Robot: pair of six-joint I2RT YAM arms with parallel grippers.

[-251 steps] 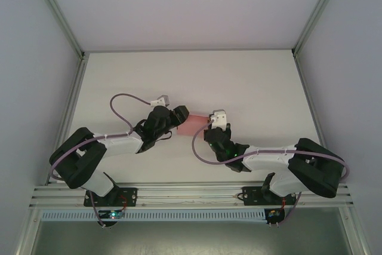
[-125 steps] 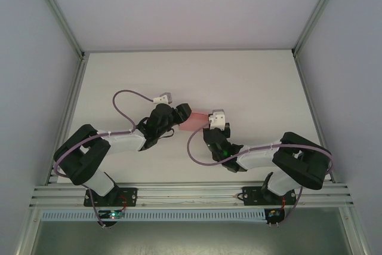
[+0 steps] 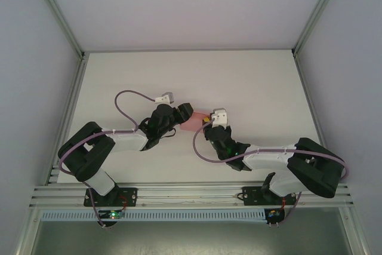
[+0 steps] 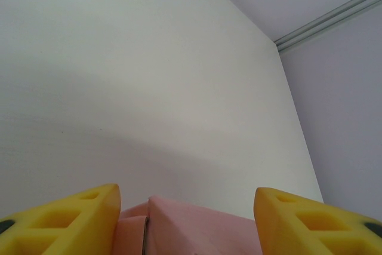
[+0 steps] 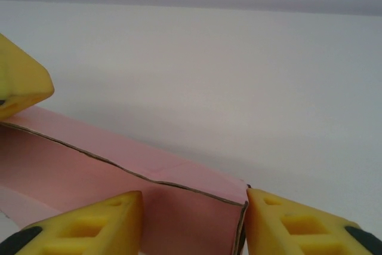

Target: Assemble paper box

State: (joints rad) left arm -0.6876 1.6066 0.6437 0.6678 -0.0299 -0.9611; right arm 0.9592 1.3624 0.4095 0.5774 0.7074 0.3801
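The paper box (image 3: pixel 194 122) sat near the middle of the worktop (image 3: pixel 250 82), between the two arms; whether it rested on the surface or hung just above it was unclear. It was thin matte pink card, folded into a long shallow sleeve with sharp creases and dark cut edges. In the left wrist view, two panels met at a seam that was not quite flush.

The left fingers (image 3: pixel 184 113) straddled one end and the right fingers (image 3: pixel 207 122) the other. Both pairs stood spread, yellow and blocky, with card between them. I could not tell whether either pair was pinching the card or only flanking it.

The main risk, as I judged it, was crushing. Card this thin would buckle if either pair squeezed hard or the arms pushed toward each other. Too loose a hold could let the sleeve spring flat or skid on the smooth white worktop.
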